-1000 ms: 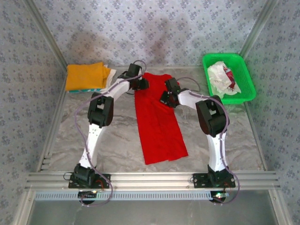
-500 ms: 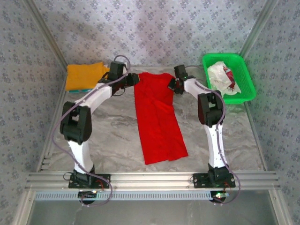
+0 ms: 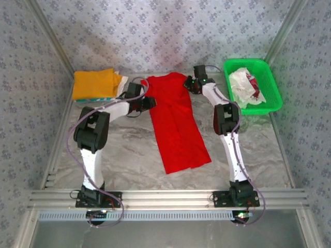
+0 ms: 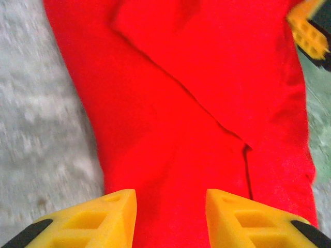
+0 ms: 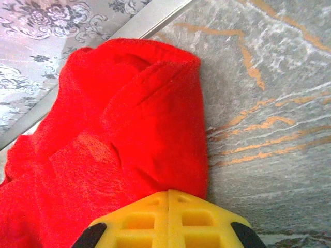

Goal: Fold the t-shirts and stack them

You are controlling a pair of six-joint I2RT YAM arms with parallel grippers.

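Stretched far back, the right end effector (image 5: 169,195) pinched the red t-shirt (image 3: 177,132); the left end effector (image 4: 170,206) hovered spread above it, elbow bent.

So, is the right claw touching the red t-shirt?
Touching. In the right wrist view, the shut right claw pinches the red t-shirt; the cloth bunches right at its tips.

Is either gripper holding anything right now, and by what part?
The right gripper is shut on the red tee, pinching its bunched-up far right corner. The left gripper is open above the tee, holding nothing.
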